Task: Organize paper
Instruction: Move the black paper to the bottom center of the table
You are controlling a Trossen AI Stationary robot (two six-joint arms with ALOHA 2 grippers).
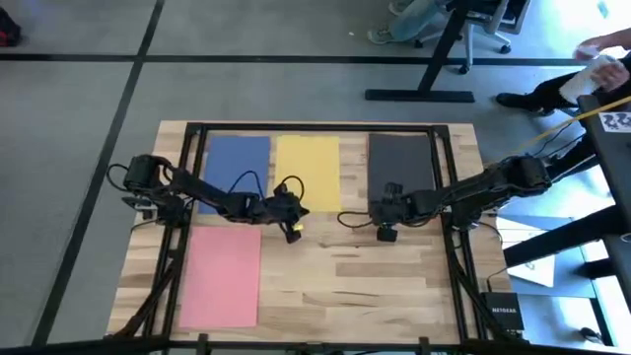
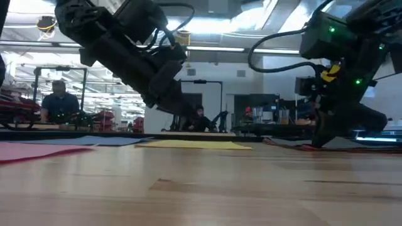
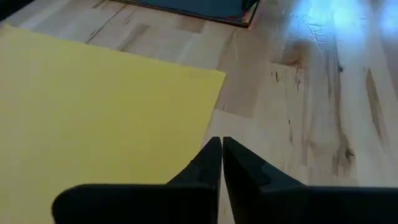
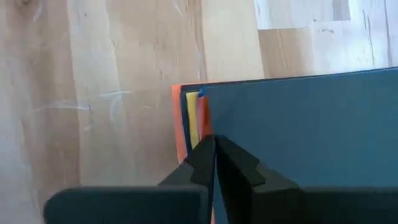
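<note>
Open lab: seated people (image 2: 59, 100), benches, equipment.

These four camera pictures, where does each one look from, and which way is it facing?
High view: overhead, straight down on the table, both arms and all sheets.
Low view: at tabletop height, looking level across at both arms and the room.
Left wrist view: behind the shut left claw, at the yellow sheet corner.
Right wrist view: behind the shut right claw, at the dark stack.
Shared: high and left wrist both show the yellow sheet.
</note>
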